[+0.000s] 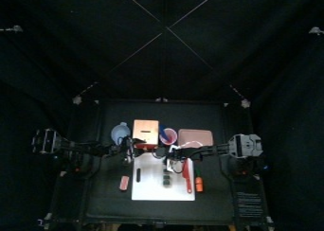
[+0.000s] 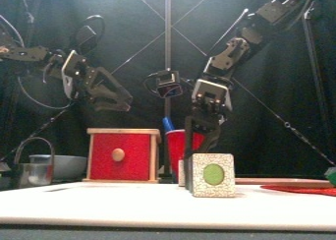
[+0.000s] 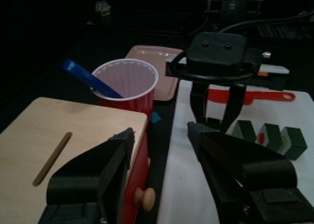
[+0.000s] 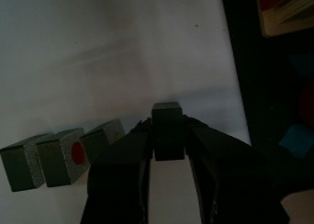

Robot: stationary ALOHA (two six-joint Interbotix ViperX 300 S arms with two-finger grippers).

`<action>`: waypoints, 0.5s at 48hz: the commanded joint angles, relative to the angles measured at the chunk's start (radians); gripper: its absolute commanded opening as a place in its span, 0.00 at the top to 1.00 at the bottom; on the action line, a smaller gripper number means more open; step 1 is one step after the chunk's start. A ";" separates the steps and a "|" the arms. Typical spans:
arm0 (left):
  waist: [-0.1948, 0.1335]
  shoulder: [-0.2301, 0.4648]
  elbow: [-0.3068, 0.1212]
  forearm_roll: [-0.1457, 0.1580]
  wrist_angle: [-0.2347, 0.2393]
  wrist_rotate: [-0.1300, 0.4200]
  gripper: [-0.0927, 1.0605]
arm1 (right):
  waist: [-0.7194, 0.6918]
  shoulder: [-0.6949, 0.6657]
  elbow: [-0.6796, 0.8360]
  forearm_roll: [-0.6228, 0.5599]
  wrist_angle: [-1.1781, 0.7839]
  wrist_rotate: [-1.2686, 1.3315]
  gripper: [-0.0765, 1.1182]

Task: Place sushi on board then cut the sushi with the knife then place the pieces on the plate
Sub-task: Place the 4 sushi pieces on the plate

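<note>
Right wrist view: right pincer (image 4: 166,136) clenched on sushi piece (image 4: 166,111); straight lift toward plate (image 1: 196,135) looked safest; left pincer (image 3: 160,134) released.

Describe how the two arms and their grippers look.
The left arm and right arm are black jointed segments trailing looped black cables. The left gripper has two broad black jaws. The right gripper has slimmer black jaws under a pale cross-plate with rounded corners. No markings are readable.

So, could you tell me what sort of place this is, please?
Probably a robot lab booth for toy-kitchen practice: black curtains enclose a small black table, two robot arms reach over it, and a white cutting board holds toy sushi.
</note>
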 commanded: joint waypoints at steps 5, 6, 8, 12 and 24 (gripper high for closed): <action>-0.002 -0.011 -0.008 -0.003 -0.011 0.000 0.18 | -0.038 -0.206 0.092 0.089 0.069 0.003 0.54; -0.002 -0.011 -0.008 -0.003 -0.011 0.000 0.18 | -0.046 -0.232 0.112 0.109 0.069 0.005 0.54; -0.002 -0.009 -0.008 -0.003 -0.011 0.000 0.18 | -0.061 -0.276 0.146 0.141 0.069 0.005 0.54; -0.002 -0.009 -0.008 -0.003 -0.011 0.002 0.18 | -0.114 -0.362 0.225 0.201 0.066 0.005 0.54; -0.002 0.002 -0.006 -0.003 -0.011 0.000 0.18 | -0.368 -0.407 0.379 0.331 -0.011 0.161 0.54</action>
